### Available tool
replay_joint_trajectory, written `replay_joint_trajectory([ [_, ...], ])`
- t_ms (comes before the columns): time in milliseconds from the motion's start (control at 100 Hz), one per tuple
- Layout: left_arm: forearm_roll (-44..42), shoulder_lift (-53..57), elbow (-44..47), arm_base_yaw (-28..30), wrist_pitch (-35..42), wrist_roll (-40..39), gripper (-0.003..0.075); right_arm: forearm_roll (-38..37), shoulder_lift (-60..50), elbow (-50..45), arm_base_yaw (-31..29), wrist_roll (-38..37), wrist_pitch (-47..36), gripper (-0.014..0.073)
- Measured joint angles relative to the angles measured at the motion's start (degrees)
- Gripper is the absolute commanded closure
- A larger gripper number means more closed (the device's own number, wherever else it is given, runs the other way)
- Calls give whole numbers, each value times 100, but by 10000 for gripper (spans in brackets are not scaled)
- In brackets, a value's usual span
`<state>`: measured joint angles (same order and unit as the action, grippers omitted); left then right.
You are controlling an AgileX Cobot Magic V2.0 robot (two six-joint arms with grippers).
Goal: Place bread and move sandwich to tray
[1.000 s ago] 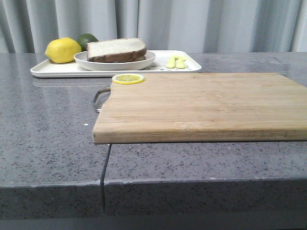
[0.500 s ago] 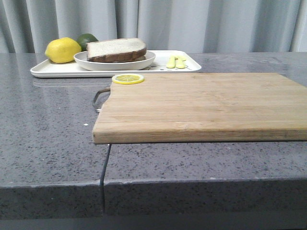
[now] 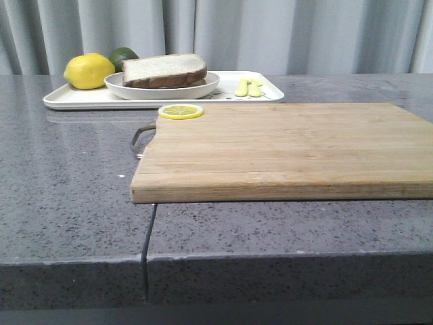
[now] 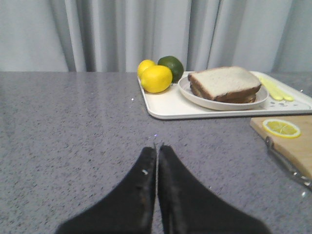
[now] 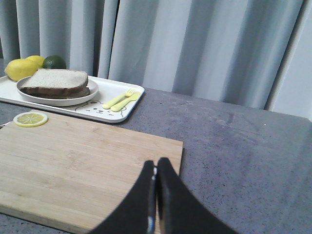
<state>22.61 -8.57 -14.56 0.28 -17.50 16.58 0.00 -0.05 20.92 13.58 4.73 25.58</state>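
The sandwich, with a thick pale bread slice [image 3: 164, 68] on top, lies on a round white plate [image 3: 203, 87] that stands on the white tray [image 3: 74, 99] at the back left. It also shows in the left wrist view [image 4: 225, 82] and the right wrist view [image 5: 54, 81]. The egg is hidden. My left gripper [image 4: 157, 147] is shut and empty over the grey counter, well short of the tray [image 4: 168, 107]. My right gripper [image 5: 155, 162] is shut and empty over the wooden board's near right corner. Neither gripper shows in the front view.
A large wooden board [image 3: 284, 149] with a metal handle [image 3: 141, 135] lies mid-table, a lemon slice [image 3: 180, 111] on its far left corner. On the tray are a lemon [image 3: 88, 70], a lime [image 3: 124, 54] and yellow cutlery [image 3: 248, 87]. Grey curtains hang behind.
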Motion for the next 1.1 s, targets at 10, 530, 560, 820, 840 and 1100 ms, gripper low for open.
replay_joint_trajectory([
  [10, -62, 0, 18, 0, 0, -92, 739, -30, 0, 0, 0, 0, 0, 661],
  [530, -2367, 819, 981, 0, 269, -2306, 739, 0, 0, 0, 0, 0, 0, 661],
  [560, -2367, 864, 1043, 0, 269, -2306, 739, 0, 0, 0, 0, 0, 0, 661],
  [820, -2485, 883, 1462, 0, 348, -2309, 739, 0, 0, 0, 0, 0, 0, 661],
  [840, -2486, 883, 1462, 0, 374, -2319, 739, 0, 0, 0, 0, 0, 0, 661],
  [1100, -2673, 883, 1462, 0, 480, -2319, 739, -30, 0, 0, 0, 0, 0, 661],
])
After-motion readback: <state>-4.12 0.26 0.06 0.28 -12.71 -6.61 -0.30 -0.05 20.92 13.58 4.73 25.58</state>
